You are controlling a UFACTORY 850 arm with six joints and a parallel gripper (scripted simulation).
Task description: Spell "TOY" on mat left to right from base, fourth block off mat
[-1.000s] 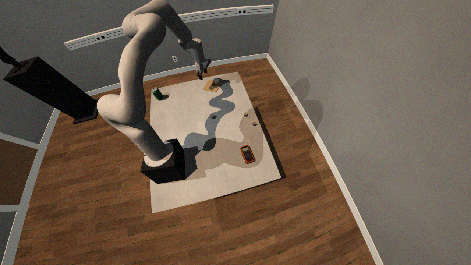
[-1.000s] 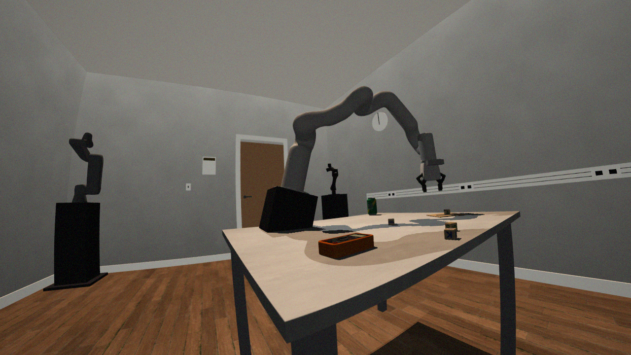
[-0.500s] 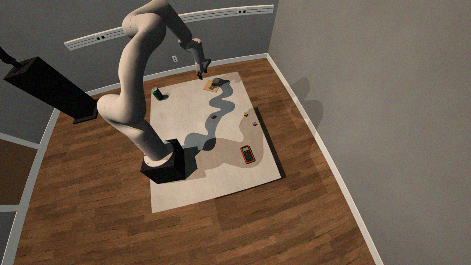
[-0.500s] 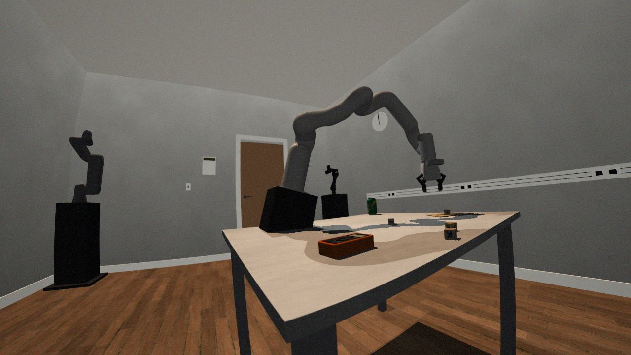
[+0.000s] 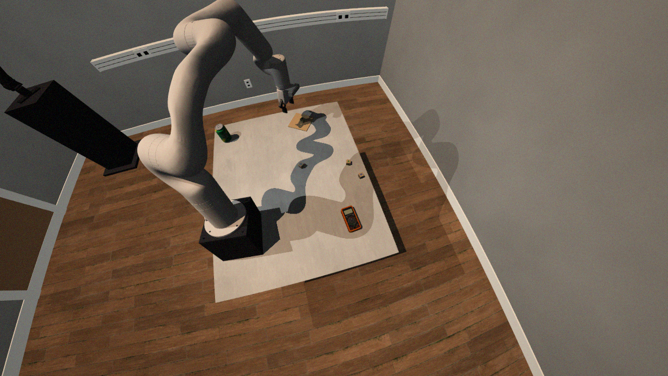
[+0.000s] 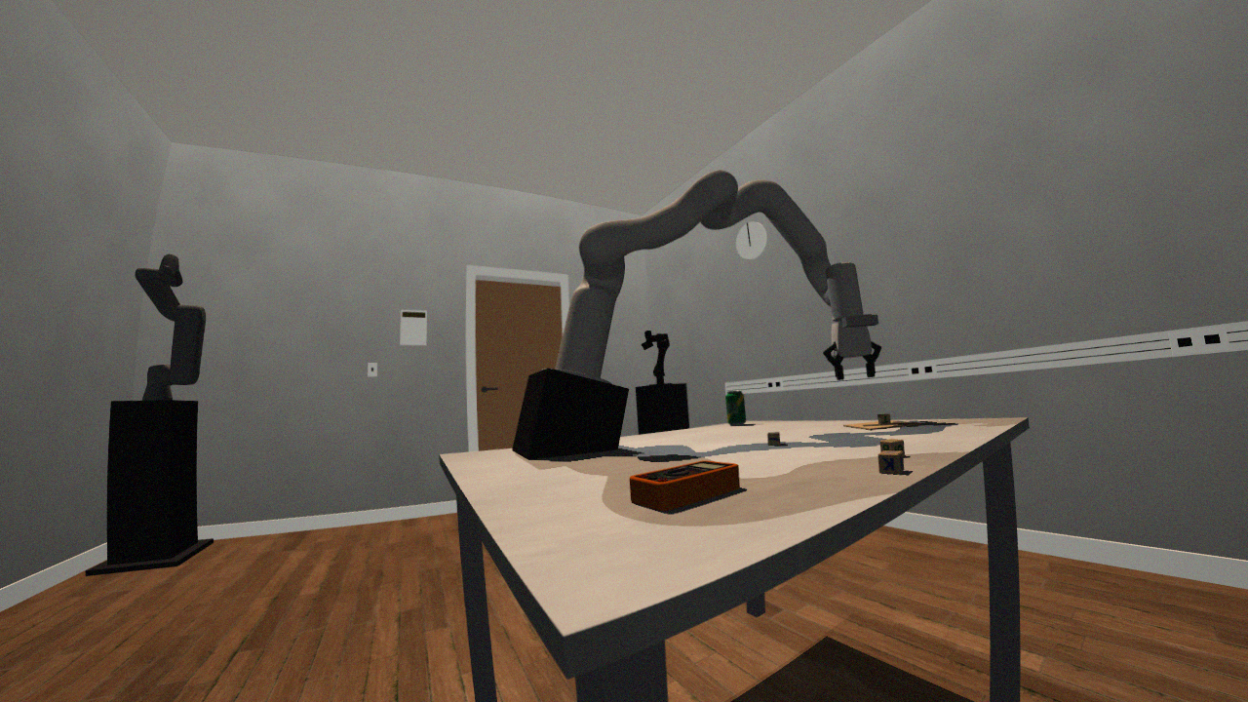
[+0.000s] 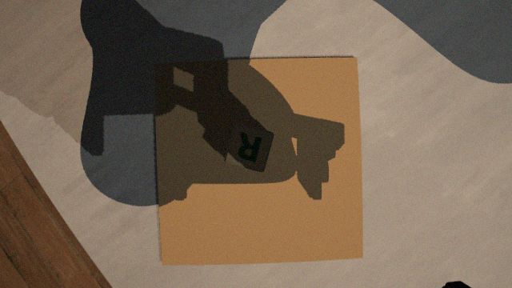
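I am hovering the claw point(image 6: 851, 365), spread wide and gripping nothing, high above the R block point(image 7: 250, 148) lying on the orange mat point(image 7: 260, 224). R isn't in TOY, so I'm planning to descend squarely, matching its tilted sides before clamping.

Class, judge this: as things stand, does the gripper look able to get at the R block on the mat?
Probably yes. The open gripper hangs above the R block, which sits alone on the orange mat; nothing stands beside it.

The table point(image 6: 558, 559) carries a mat point(image 7: 260, 224), can point(image 5: 223, 133), multimeter point(image 5: 350, 218), and blocks point(image 5: 302, 165).
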